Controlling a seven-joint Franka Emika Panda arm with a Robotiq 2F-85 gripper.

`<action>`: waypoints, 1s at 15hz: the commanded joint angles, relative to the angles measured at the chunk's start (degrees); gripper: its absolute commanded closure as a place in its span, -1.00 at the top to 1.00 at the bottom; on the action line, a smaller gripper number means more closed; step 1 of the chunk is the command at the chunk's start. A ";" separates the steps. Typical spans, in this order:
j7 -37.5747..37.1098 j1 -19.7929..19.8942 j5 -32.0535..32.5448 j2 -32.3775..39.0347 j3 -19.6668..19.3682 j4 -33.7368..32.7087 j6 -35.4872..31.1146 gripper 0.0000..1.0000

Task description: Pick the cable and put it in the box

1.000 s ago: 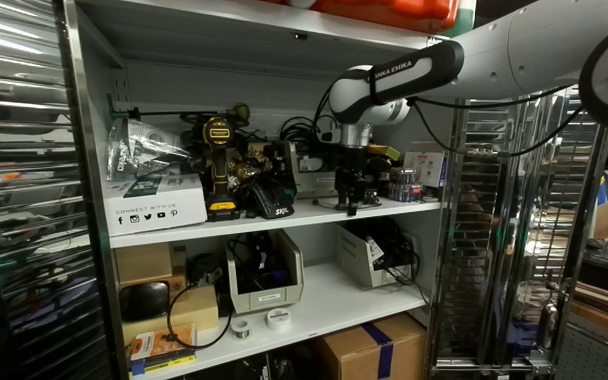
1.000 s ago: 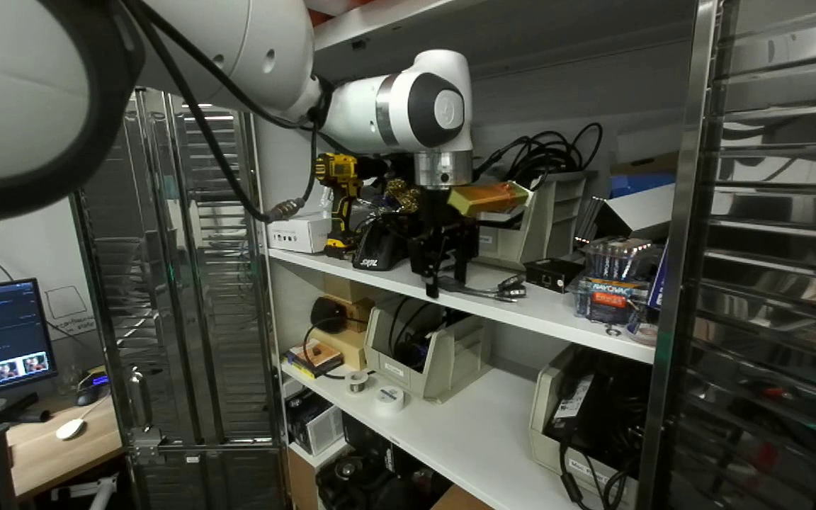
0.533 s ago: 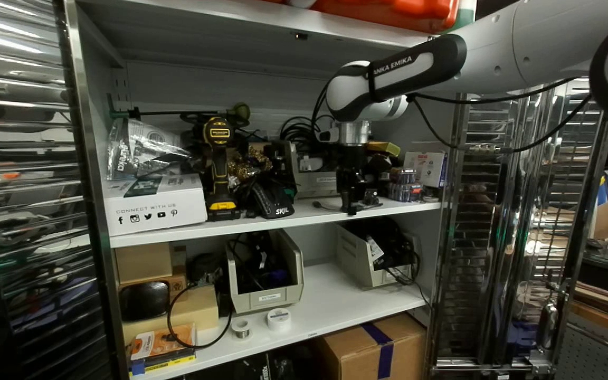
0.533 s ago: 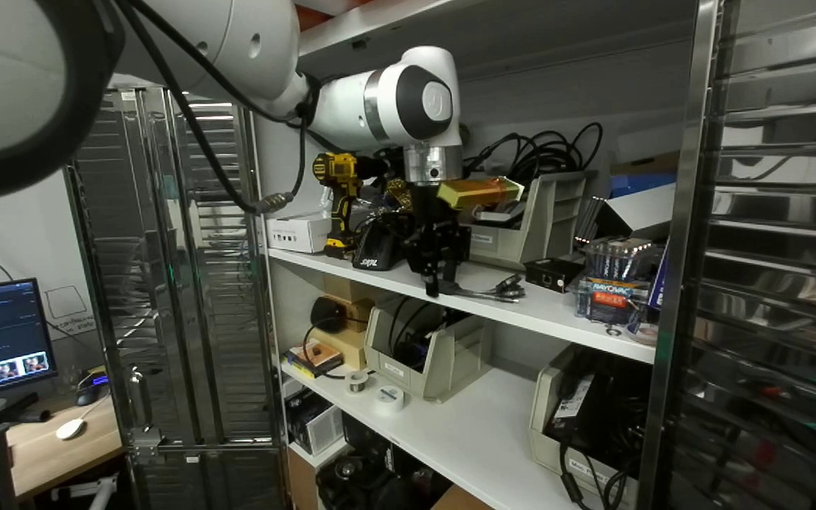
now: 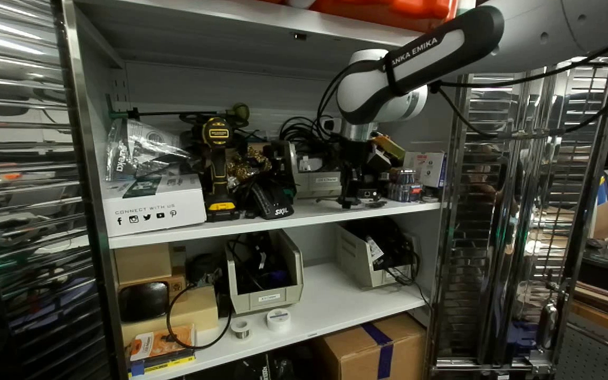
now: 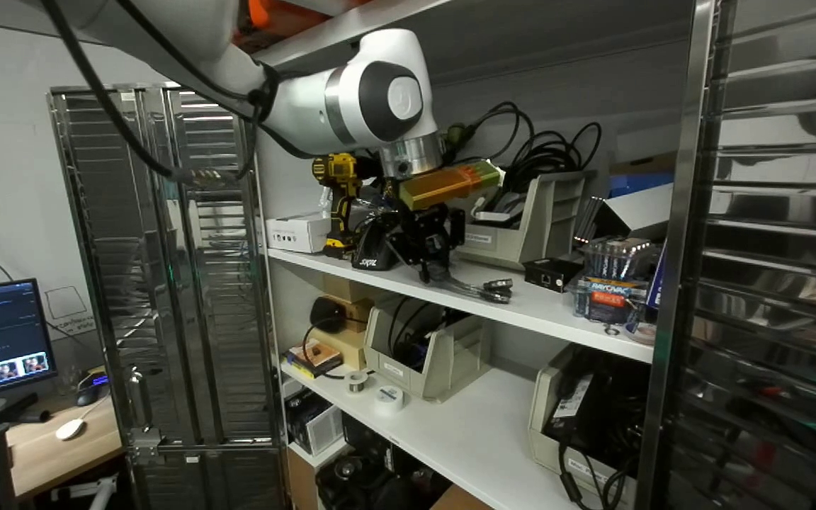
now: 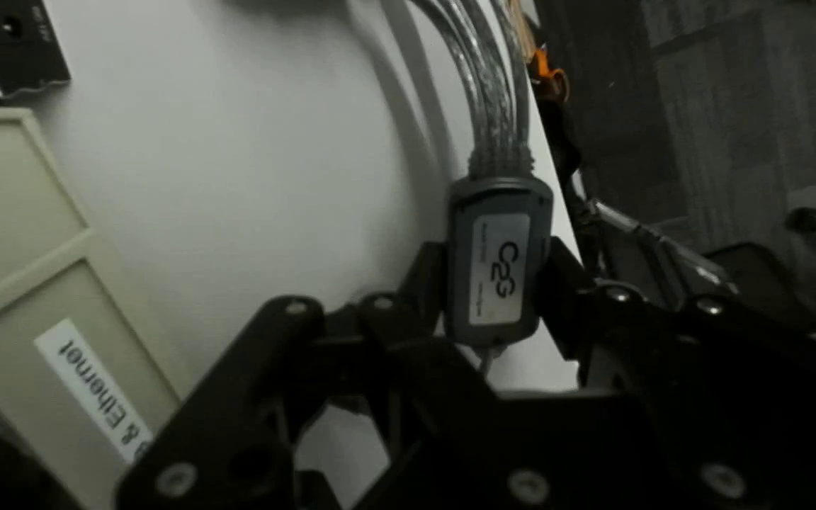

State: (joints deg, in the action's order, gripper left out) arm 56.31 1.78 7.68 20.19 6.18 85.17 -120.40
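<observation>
Cable [image 7: 499, 163] now shifts with the gripper [image 7: 494, 283], jaws clamped on its grey block [image 7: 499, 269]: pick judged good, clearance from shelf [image 7: 259, 163] unclear

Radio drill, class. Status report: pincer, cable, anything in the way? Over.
Pincer shut on cable, at its grey C2G block. Strands over shelf, contact unclear. Beige bin close by, possible snag.
</observation>
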 commanded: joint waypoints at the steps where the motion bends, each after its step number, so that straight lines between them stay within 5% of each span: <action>1: -9.19 -1.72 0.83 -9.86 -1.13 14.02 -12.93 -0.60; 7: -26.00 -3.15 7.27 -13.30 -2.61 21.61 -31.42 -0.61; 15: -55.13 -5.39 26.48 -9.62 -7.35 10.48 -38.50 -0.61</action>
State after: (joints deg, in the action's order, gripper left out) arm 11.30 -1.59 27.13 8.96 1.12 101.38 -157.37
